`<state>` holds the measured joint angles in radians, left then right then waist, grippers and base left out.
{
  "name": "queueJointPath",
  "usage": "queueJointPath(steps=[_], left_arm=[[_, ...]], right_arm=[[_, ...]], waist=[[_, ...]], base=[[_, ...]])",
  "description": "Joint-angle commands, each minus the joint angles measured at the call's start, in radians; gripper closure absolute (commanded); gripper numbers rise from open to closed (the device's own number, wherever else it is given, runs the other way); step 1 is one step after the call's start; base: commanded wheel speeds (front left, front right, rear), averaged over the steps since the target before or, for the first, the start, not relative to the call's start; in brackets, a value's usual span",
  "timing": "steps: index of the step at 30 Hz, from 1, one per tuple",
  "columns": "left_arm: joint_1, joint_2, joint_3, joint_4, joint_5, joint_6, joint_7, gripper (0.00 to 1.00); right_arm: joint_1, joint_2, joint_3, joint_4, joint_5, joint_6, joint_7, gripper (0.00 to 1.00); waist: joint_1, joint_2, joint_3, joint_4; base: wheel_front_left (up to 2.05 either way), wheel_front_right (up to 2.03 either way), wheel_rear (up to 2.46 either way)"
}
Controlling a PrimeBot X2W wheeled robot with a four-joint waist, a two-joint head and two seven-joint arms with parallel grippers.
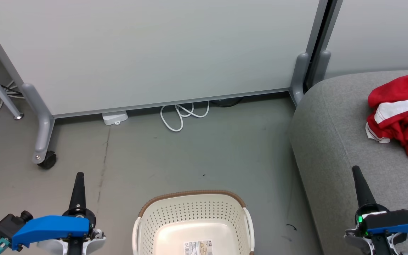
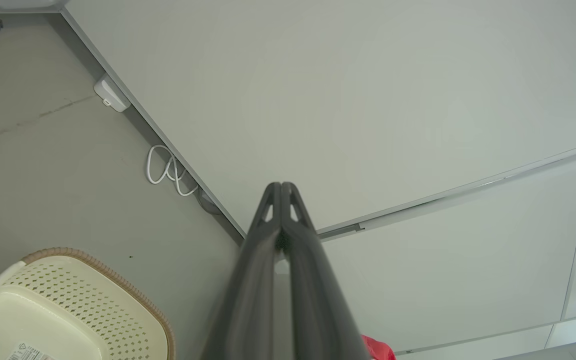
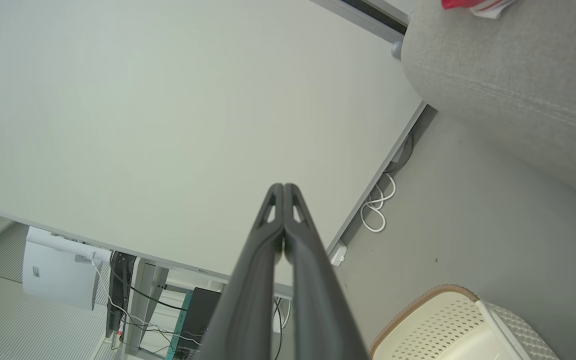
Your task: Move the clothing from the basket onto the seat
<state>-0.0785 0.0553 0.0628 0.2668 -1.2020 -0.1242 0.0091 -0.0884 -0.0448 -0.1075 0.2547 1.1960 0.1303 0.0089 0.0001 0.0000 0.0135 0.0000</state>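
The red clothing [image 1: 404,113] with white stripes lies crumpled on the grey seat [image 1: 335,141] at the right; a red scrap of clothing [image 2: 379,348] also peeks in the left wrist view, and the clothing [image 3: 470,5] touches the top edge of the right wrist view. The cream basket [image 1: 193,223] with its brown rim stands on the floor at bottom centre, nothing inside but a label sticker [image 1: 197,247]. My left gripper [image 1: 79,176] is shut at the lower left, left of the basket. My right gripper [image 1: 356,170] is shut over the seat's front part.
A pale partition panel [image 1: 154,53] on grey wheeled feet [image 1: 43,141] stands behind the basket. A white cable loop [image 1: 181,115] and a white adapter [image 1: 114,118] lie at its base. Bare grey floor [image 1: 204,156] stretches between panel, basket and seat.
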Motion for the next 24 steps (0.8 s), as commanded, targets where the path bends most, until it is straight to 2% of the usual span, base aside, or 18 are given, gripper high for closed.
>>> queueJointPath(steps=[1,24], left_arm=[[-0.022,0.001,0.008,-0.012,-0.018,-0.007,0.008,1.0],[-0.03,-0.002,0.032,-0.018,-0.22,-0.009,0.059,1.0]], right_arm=[[-0.018,-0.007,-0.003,-0.01,0.021,0.001,0.008,1.0],[-0.023,-0.008,-0.005,-0.011,0.224,0.001,0.06,1.0]], waist=[[0.0,0.0,0.0,0.0],[-0.0001,0.0,-0.005,0.0]], base=[[0.0,0.0,0.0],[0.0,0.0,0.0]])
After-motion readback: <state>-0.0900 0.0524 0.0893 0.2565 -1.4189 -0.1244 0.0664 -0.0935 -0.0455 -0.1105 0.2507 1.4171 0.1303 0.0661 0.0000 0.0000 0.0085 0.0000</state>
